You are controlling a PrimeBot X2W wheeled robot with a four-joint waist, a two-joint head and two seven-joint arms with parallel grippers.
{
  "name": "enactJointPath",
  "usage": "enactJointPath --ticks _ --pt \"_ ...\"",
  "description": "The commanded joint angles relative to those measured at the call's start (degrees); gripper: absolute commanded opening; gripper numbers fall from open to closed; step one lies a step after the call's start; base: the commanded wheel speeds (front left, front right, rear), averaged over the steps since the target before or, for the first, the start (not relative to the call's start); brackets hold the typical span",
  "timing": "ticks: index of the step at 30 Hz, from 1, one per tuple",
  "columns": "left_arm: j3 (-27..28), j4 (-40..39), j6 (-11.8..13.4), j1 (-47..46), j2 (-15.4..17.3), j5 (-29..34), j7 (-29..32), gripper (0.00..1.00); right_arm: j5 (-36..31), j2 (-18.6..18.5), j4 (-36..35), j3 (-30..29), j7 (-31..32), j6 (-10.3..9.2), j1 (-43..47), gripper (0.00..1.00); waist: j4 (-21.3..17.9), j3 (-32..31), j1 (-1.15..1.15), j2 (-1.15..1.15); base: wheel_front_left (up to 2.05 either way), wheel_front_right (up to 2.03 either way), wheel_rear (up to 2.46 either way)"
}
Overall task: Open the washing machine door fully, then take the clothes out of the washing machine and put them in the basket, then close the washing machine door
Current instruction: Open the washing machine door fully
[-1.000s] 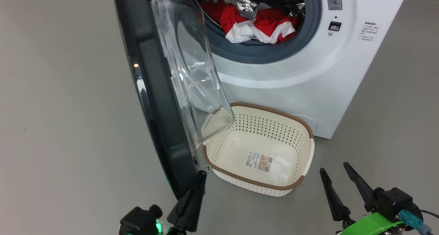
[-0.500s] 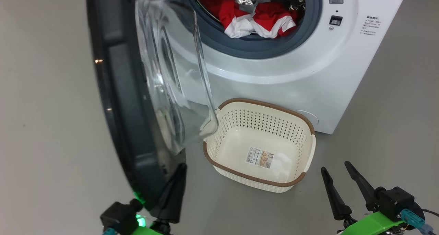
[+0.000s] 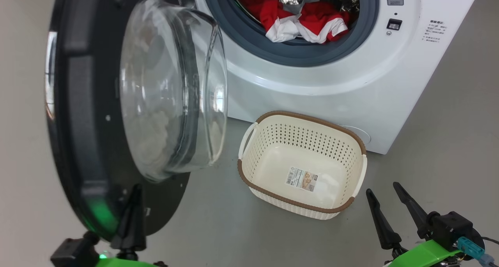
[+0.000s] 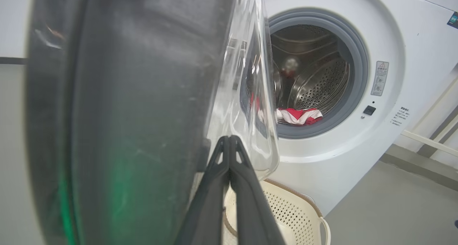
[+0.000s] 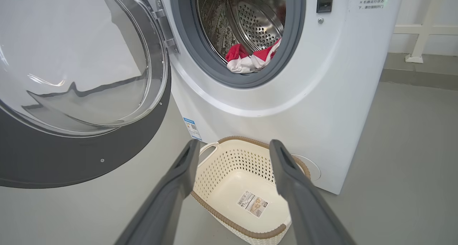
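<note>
pointing up at washing machine door [image 3: 74,115], left tool [image 3: 135,191] closed, right tool [image 3: 381,189] agape, empty

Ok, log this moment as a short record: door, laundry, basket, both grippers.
washing machine door: swung wide open, its glass bowl facing away from the machine
clothes: red and white, bunched inside the washing machine at the front of its opening
basket: on the floor before the machine, holding just a paper label
left gripper: shut, at the door's lower inner face; contact unclear
right gripper: open, holding nothing, low beside the basket
</note>
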Motion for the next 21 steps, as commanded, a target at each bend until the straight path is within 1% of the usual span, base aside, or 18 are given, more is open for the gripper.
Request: enactJointPath --ticks 1,10,15,21 --pt "4.1 -0.9 0.6 -0.9 0.9 1.0 -0.3 0.0 0.6 -0.8 -1.5 1.3 -0.5 0.37 -1.6 1.0 0.0 0.1 0.0 0.0 0.0 0.0 0.0" --pt "15.1 2.9 0.4 -4.9 0.9 5.0 -0.3 0.0 0.5 -1.5 -1.6 1.9 -0.5 0.37 -2.6 1.0 -1.1 1.7 0.0 0.0 0.0 0.0 0.0" --pt "20.0 4.5 -0.3 -6.4 0.9 7.2 -0.3 0.0 0.5 -1.9 -1.8 1.6 -0.5 0.37 -2.9 1.0 -1.7 2.6 0.0 0.0 0.0 0.0 0.0" --pt "26.1 6.6 -1.1 -9.0 0.9 8.1 -0.3 0.0 0.4 -2.2 -2.0 1.5 -0.5 0.37 -3.3 1.0 -2.1 3.7 0.0 0.0 0.0 0.0 0.0"
